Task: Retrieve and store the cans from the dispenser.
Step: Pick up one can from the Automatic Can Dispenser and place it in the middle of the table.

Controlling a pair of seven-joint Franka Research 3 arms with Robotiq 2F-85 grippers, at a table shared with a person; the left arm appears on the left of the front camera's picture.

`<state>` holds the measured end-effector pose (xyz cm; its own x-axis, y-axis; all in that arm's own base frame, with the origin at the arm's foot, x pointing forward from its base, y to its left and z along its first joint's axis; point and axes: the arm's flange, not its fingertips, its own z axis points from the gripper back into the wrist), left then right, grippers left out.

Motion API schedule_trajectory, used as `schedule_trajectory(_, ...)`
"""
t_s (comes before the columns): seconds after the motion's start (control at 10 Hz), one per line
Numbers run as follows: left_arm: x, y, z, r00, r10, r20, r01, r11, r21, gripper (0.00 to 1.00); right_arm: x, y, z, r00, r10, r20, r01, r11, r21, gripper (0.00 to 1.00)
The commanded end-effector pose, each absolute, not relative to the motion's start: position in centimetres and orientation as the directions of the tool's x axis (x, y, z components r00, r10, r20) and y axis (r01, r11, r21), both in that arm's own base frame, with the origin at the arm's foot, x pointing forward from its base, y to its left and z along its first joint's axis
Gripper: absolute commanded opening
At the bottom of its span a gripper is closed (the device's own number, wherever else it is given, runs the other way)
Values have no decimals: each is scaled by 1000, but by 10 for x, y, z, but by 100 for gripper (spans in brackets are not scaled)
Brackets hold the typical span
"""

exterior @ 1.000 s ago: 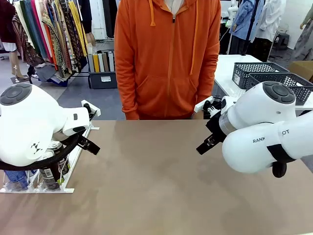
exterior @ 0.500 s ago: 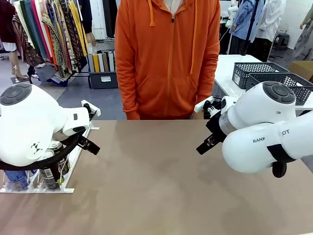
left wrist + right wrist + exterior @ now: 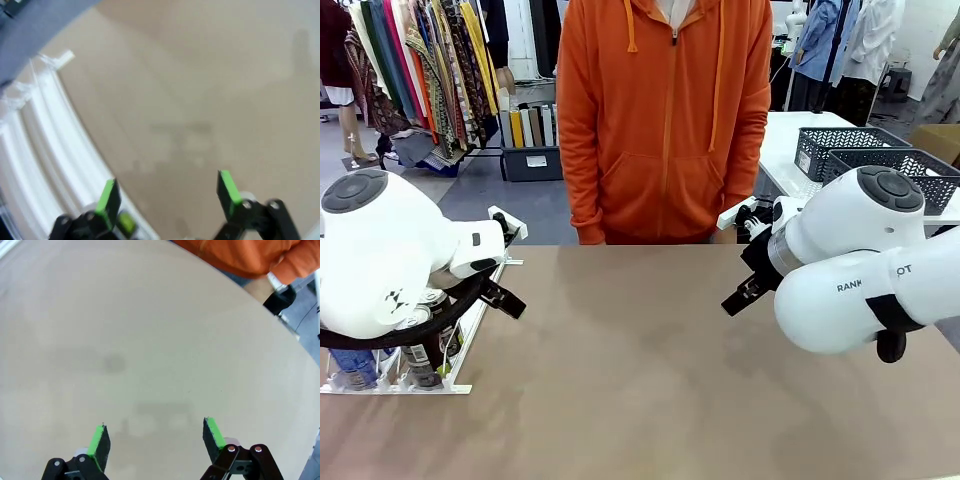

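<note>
**Cans (image 3: 420, 362) at 7 o'clock of the left pincer (image 3: 505, 258); left arm is the nearer**

Position of stock: the cans stand at the near end of the dispenser (image 3: 470, 330), at the counter's (image 3: 650, 380) 9 o'clock edge in the front view. A dark can is beside a blue one (image 3: 353, 367), both against the low front lip. The bulk of the left arm hangs over them and hides part of the row.

Axis: the dispenser's rails run roughly from 1 o'clock (far end) to 7 o'clock (near end). The cans sit upright at the 7 o'clock end.

Left pincer: jaws wide apart and holding nothing. In the left wrist view the pincer (image 3: 167, 195) looks down on bare counter. The white rails (image 3: 45, 150) curve along its 9 o'clock side, just beside one green pad (image 3: 107, 197).

Right pincer (image 3: 748, 258): jaws also spread and empty, over bare counter at the 3 o'clock side, well apart from the dispenser. The right wrist view confirms this (image 3: 156, 436).

Finding: the left pincer is beside the rack but beyond the cans. In my judgement it must draw back toward 7 o'clock and close across a can's upright body. Risk: catching a rail.
</note>
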<state>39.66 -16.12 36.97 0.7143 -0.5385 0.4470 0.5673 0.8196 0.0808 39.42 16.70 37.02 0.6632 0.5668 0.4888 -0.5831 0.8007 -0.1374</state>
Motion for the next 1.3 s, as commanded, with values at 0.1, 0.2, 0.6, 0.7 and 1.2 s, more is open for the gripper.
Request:
schedule_trajectory(0.1, 392, -170, 434, 899, -412, 150, 438, 854, -280, 100, 398, 150, 417, 890, 337, 309, -410, 887, 214, 100)
schedule_trajectory(0.2, 389, -169, 457, 906, -395, 154, 422, 810, -407, 100, 396, 137, 438, 938, 238, 251, -317, 882, 349, 100)
schedule_trajectory(0.6, 377, -40, 567, 965, -61, 254, 241, 584, -775, 100, 313, 15, 536, 896, 66, 439, -393, 578, 715, 100)
schedule_trajectory(0.7, 366, 12, 580, 957, 104, 270, 168, 560, -812, 100, 291, -23, 544, 880, -67, 470, -359, 554, 751, 100)
schedule_trajectory(1.2, 296, 212, 516, 802, 585, 120, -155, 398, -904, 100, 221, -176, 490, 738, -585, 335, -100, 397, 912, 100)
